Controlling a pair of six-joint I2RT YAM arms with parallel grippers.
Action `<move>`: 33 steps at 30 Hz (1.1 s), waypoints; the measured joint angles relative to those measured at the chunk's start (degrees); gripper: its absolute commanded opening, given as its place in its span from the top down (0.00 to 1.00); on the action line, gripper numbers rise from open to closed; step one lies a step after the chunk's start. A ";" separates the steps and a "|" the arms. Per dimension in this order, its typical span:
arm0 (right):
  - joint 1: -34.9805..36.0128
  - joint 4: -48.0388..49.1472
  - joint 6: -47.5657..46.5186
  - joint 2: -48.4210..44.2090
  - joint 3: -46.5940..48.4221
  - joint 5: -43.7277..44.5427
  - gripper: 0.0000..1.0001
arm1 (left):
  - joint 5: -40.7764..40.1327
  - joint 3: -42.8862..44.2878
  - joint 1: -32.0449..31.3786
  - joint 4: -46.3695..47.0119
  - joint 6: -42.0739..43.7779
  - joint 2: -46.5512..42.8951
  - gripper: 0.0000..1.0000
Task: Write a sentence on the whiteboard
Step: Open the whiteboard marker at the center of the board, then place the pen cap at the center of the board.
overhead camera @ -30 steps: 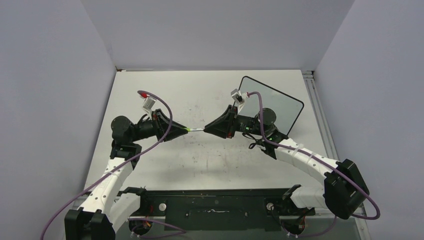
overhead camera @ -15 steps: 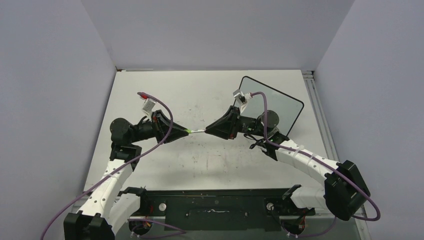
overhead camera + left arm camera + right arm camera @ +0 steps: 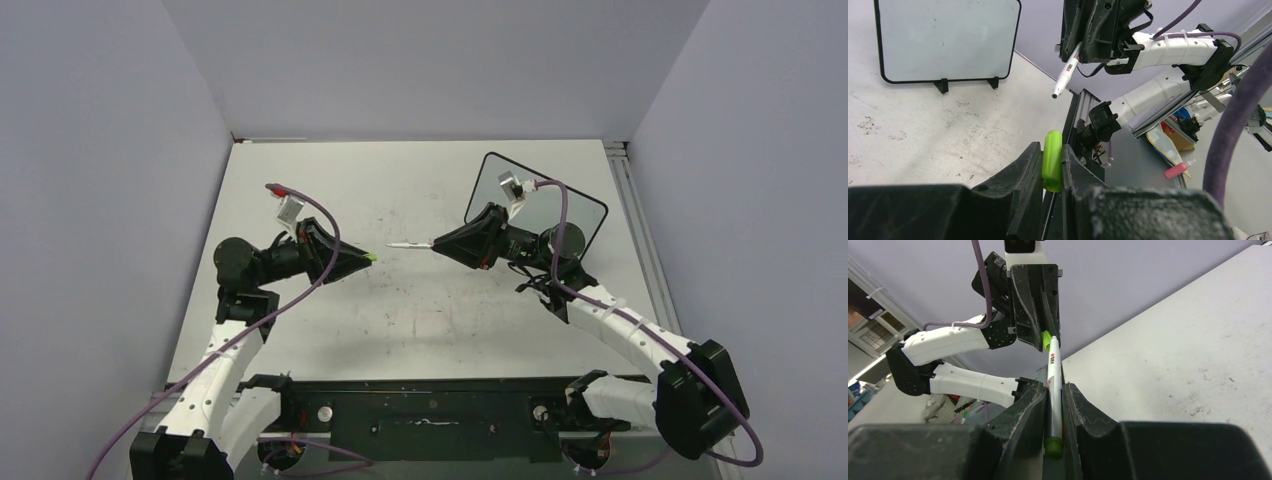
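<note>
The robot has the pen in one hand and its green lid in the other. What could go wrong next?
1. The pen sticks out far past the right gripper, so it might tilt or slip when pressed on the whiteboard.
2. The whiteboard stands on two small feet; a hard push could slide or tip it.
3. The left gripper pinches only part of the lid, so it might drop.

Right hand point(image 3: 1054, 390) in foreground, fingers clamped on a white marker point(image 3: 1053, 400): red lettering on barrel, green butt end nearest the lens. Barrel points away at left hand point(image 3: 1046, 335) opposite, which pinches a green cap point(image 3: 1046, 341). Marker tip overlaps cap here; contact or gap unclear. Scuffed white table point(image 3: 1198, 340) to the right.
</note>
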 measured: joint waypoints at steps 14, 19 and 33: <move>-1.36 -32.70 -22.71 -15.32 3.93 20.41 0.95 | -28.28 9.62 -14.84 -40.33 30.34 -0.39 1.00; -0.63 -36.79 -25.68 -16.17 3.93 27.47 0.95 | -34.58 9.86 -25.14 -47.67 33.09 6.78 1.00; 0.15 -40.79 -28.22 -23.93 3.93 40.48 0.95 | -36.04 11.23 -31.45 -53.40 33.14 29.03 1.00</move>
